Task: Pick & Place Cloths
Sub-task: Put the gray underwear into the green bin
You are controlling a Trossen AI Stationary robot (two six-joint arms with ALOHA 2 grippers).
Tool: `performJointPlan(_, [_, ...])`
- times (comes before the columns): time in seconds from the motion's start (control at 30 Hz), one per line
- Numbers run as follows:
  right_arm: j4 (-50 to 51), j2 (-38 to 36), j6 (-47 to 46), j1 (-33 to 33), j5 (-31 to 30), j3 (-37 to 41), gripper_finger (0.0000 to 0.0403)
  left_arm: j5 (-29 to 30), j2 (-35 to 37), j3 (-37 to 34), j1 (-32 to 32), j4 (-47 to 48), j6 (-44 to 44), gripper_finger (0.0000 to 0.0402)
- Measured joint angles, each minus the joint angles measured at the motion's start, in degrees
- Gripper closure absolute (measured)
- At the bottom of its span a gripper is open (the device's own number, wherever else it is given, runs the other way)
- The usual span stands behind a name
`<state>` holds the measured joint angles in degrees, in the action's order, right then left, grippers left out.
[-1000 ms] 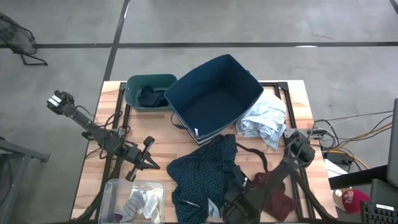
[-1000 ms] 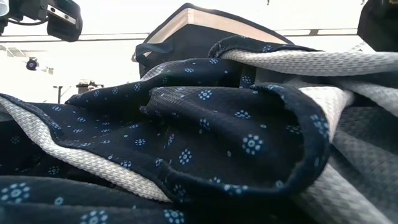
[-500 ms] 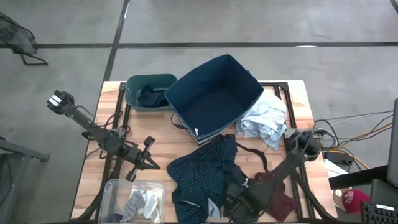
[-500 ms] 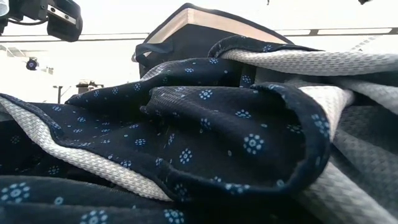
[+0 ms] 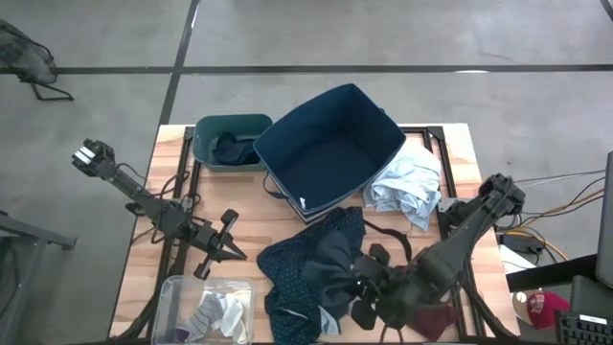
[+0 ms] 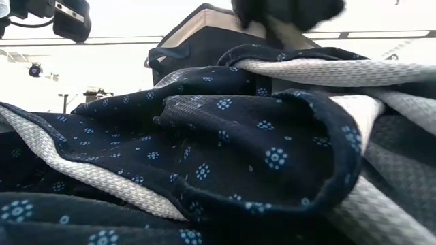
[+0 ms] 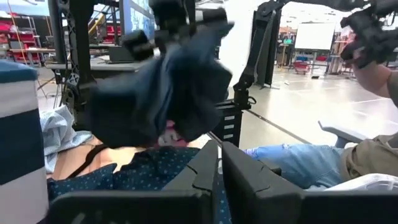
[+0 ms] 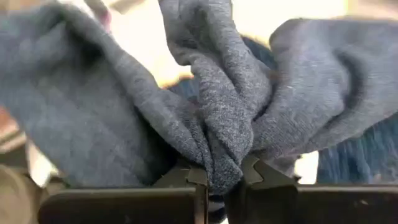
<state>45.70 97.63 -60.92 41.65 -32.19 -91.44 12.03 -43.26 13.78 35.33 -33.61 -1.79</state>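
Right gripper (image 8: 217, 180) pinches a dark grey cloth (image 8: 211, 106); green bin (image 5: 206, 153) holds a black piece (image 5: 233, 149)

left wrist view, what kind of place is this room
Probably a robotics lab or workshop: a whiteboard across a bare concrete floor, dark metal frames, and a seated person beside the table.

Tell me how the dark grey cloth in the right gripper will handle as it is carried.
Probably floppy: the dark grey cloth bunches into deep folds where the right gripper pinches it. It will likely sag and swing, since in the left wrist view it droops in a loose clump. It seems light and unlikely to slip, with fabric wedged between shut fingers.
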Motion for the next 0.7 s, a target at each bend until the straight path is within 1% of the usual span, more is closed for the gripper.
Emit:
performJointPlan(0.1, [-8.3,-1.1,7.7,-1.1,-2.7,0.0,0.0389,0.0,-0.4,0.3,0.0,-0.5,1.3,0.0340])
performJointPlan(0.2, [-15.8,-1.4,14.2,-3.0,-2.8,-0.1,0.0389,0.1,-1.5,0.7,0.0,-2.0,1.8,0.0292])
performJointPlan(0.27, [-18.6,-1.4,16.7,-4.3,-2.4,0.0,0.0389,0.8,-2.8,1.0,0.0,-4.3,2.0,0.0258])
performJointPlan(0.33, [-20.7,-1.0,17.4,-5.8,-2.1,-0.1,0.0389,2.3,-4.6,1.5,0.0,-6.7,2.0,0.0223])
performJointPlan(0.43, [-21.2,-0.4,17.6,-7.9,-1.8,0.0,0.0389,4.7,-7.5,3.1,0.0,-7.4,3.0,0.0173])
performJointPlan(0.5, [-22.0,0.3,17.6,-9.4,-1.4,-0.1,0.0389,4.9,-9.7,4.6,0.0,-7.5,3.2,0.0143])
performJointPlan(0.63, [-26.3,2.5,17.6,-11.9,1.1,0.0,0.0390,5.5,-14.8,8.4,0.0,-8.0,3.2,0.0095])
performJointPlan(0.7, [-28.1,3.5,17.6,-12.6,1.2,0.0,0.0390,5.7,-17.4,10.6,0.0,-8.1,3.5,0.0079])
